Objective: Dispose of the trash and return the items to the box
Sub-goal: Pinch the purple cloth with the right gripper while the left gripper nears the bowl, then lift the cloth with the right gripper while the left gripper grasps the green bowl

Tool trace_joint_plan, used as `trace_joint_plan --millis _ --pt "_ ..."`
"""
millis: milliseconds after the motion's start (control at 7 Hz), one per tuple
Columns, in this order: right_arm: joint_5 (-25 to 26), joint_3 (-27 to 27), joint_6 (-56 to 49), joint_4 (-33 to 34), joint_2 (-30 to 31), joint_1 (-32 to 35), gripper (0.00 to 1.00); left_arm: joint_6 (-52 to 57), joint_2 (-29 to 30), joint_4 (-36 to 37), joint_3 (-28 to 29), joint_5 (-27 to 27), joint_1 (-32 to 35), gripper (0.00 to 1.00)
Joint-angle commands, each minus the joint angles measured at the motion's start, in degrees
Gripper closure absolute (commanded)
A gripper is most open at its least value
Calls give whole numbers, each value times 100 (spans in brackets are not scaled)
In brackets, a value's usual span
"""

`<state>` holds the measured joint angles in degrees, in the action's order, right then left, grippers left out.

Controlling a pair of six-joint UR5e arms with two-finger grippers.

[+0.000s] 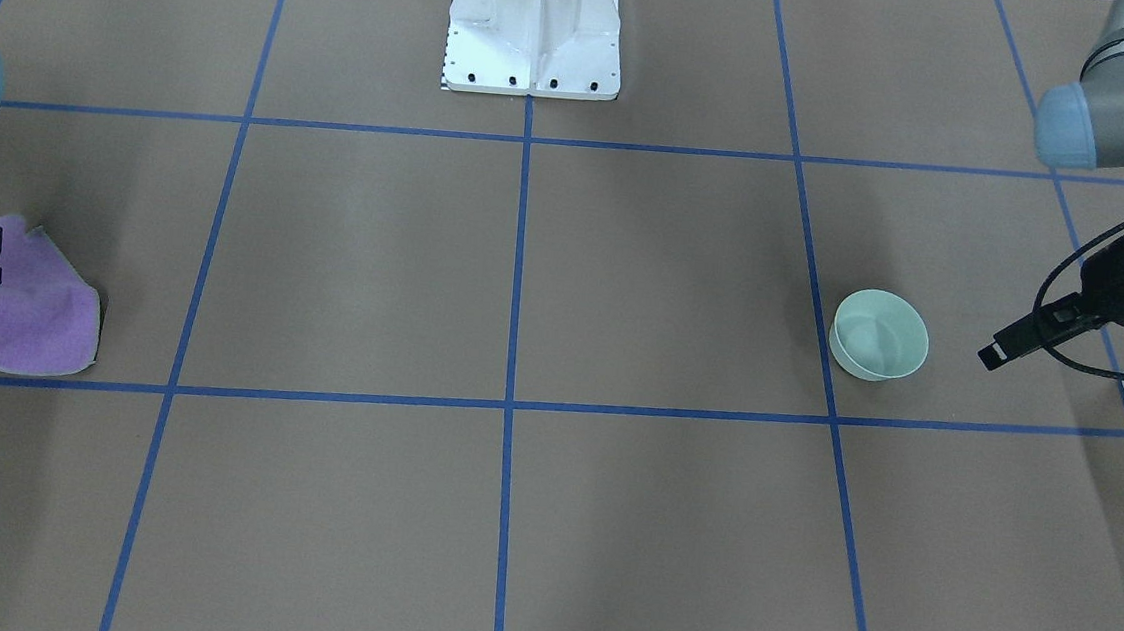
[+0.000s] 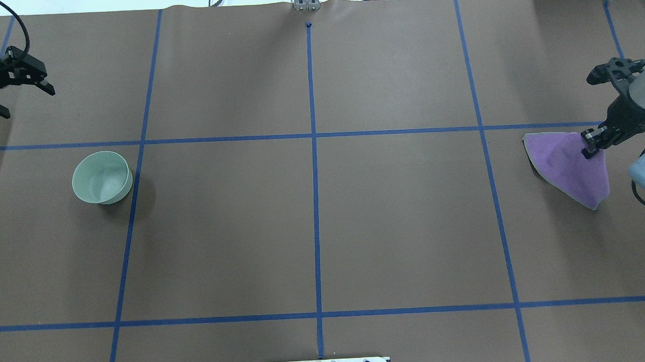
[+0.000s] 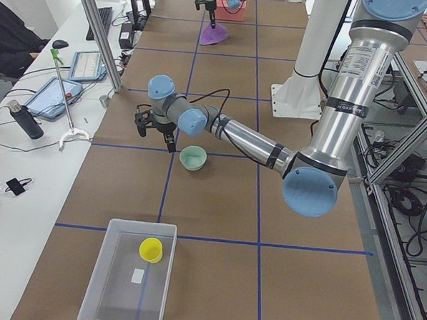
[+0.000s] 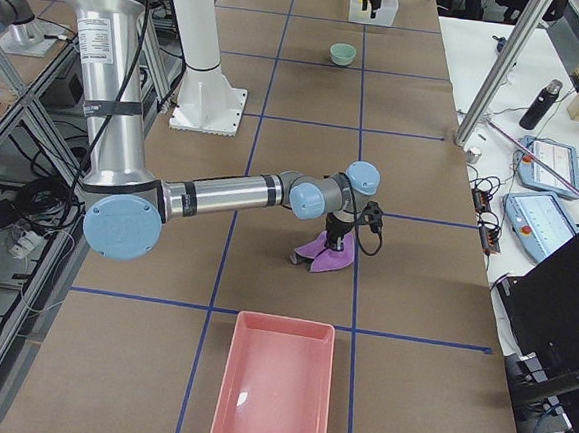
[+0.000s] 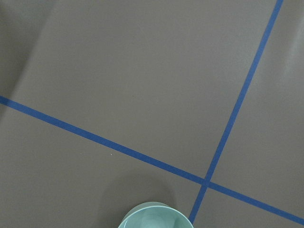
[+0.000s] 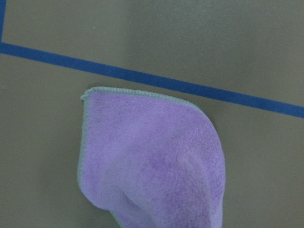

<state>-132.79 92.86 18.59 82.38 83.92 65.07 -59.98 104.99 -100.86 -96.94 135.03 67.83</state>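
The mint-green bowl [image 2: 102,177] stands upright on the table's left part, at the right in the front view [image 1: 879,336] and at the bottom of the left wrist view [image 5: 152,217]. My left gripper [image 2: 28,102] is open and empty, beyond the bowl and apart from it. The yellow cup [image 3: 151,250] sits inside the translucent box [image 3: 124,284] at the table's left end. My right gripper [image 2: 590,150] is shut on a purple cloth [image 2: 567,167], pinching it into a peak while the rest lies on the table [image 6: 152,161].
A pink tray [image 4: 276,386] lies at the table's right end, past the cloth. The white pedestal base [image 1: 534,27] stands at the robot's side, mid-table. Blue tape lines grid the brown table. Tablets and a bottle [image 3: 26,121] lie on the operators' side bench.
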Motion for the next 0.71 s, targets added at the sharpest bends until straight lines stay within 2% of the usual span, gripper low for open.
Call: trace_joint_plan --millis 0,143,429,571 --pt "-184 231 21 137 45 460 100 39 -450 -561 -18 -12 -51 2" --pt "-264 458 22 373 72 680 100 4 -836 -1227 26 -186 -190 2" --pt "-404 968 22 848 89 1111 100 -49 -989 -1410 26 -687 -812 2" --pt "-431 1249 22 867 220 1348 100 -466 -998 -1514 35 -985 -1216 2"
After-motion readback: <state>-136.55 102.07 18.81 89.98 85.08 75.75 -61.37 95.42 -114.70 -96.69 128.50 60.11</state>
